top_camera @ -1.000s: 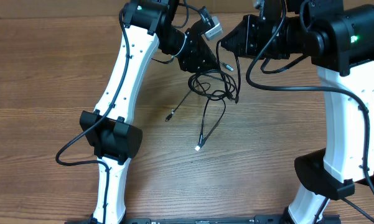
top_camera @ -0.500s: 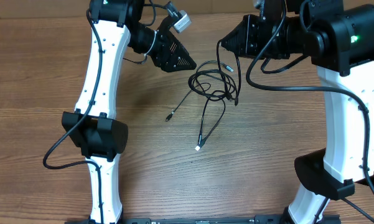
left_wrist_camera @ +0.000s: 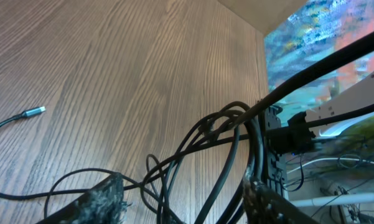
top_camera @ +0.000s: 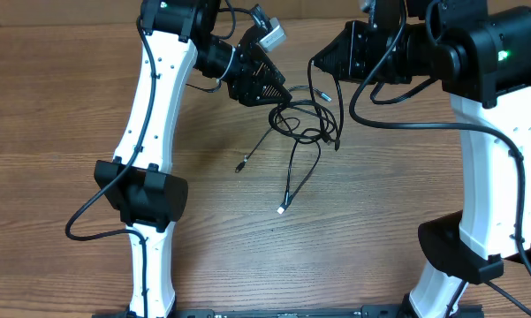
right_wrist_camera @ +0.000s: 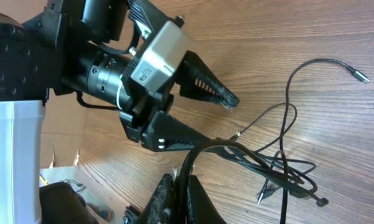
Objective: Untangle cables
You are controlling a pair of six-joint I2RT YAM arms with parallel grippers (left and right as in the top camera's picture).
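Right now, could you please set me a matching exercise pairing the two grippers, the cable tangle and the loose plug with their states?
Things:
1 left gripper
2 right gripper
3 tangle
4 plug

States:
A at a free end, away from the knot
B shut on part of the tangle
C open
D knotted, between the two grippers

Pairs: 1-C, 2-B, 3-D, 4-A.
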